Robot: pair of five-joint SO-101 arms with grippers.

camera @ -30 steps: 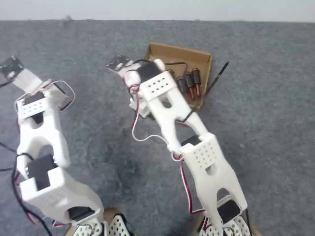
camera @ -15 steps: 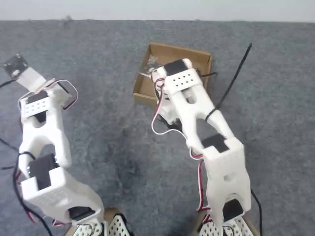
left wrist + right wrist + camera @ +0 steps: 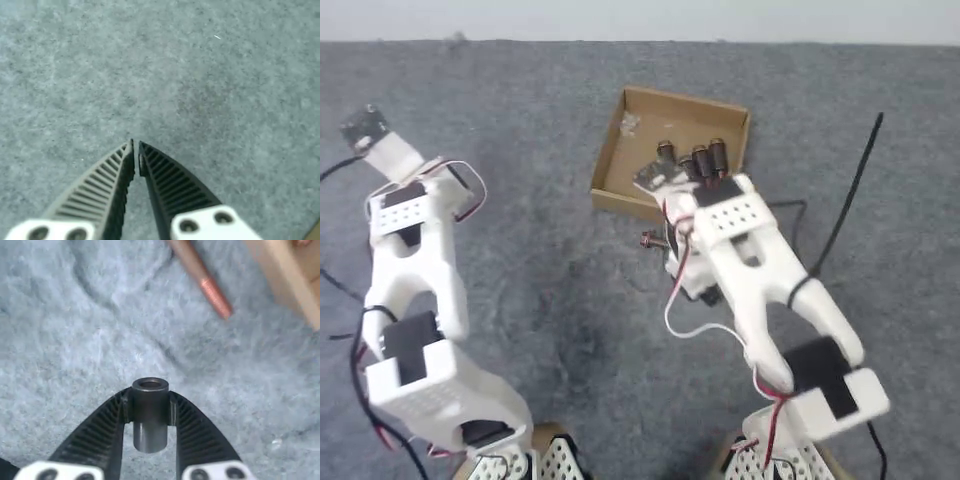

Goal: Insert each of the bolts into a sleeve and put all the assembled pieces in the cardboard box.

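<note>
My right gripper (image 3: 150,392) is shut on a dark cylindrical sleeve (image 3: 150,410), held upright with its bore showing, just above the grey carpet. A copper-tipped bolt (image 3: 202,280) lies on the carpet a little beyond it, beside the front wall of the cardboard box (image 3: 287,275). In the high view the right arm (image 3: 740,235) stands just in front of the box (image 3: 620,195), with the bolt (image 3: 648,240) by its wrist. Four assembled pieces (image 3: 695,160) lie inside the box. My left gripper (image 3: 136,145) is shut on nothing over bare carpet at the far left.
A thin black cable (image 3: 850,190) rises to the right of the box. The left arm (image 3: 405,215) stands well apart from the box. A small bit of debris (image 3: 630,123) lies in the box's back left corner.
The right arm swung right across the box, then drew back toward the near side, uncovering the pieces inside. The left arm has shifted slightly to the right.
</note>
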